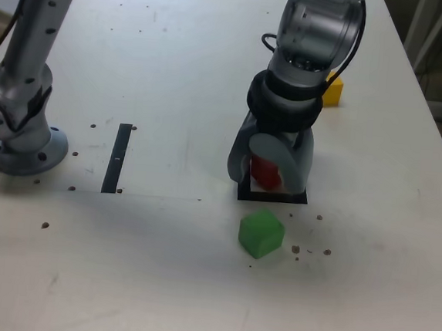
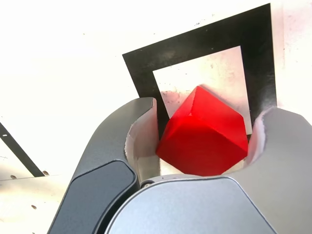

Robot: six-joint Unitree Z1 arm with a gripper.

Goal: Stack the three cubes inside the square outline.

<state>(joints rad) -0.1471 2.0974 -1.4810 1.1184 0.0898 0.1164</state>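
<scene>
The red cube [image 1: 265, 172] [image 2: 202, 136] sits low between the two grey fingers of my gripper [image 1: 269, 187] [image 2: 209, 109], over the pale centre of the square outline [image 1: 299, 198] [image 2: 195, 44]. The jaws stand close on both sides of the cube; whether they still press on it does not show. The green cube [image 1: 261, 232] lies on the table just in front of the outline, apart from it. The yellow cube [image 1: 334, 90] is behind the arm, partly hidden by it.
A narrow black strip [image 1: 117, 156] [image 2: 17, 151] lies on the white table toward the exterior view's left. The arm's grey base [image 1: 22, 140] stands at the far left. Small dark holes dot the tabletop.
</scene>
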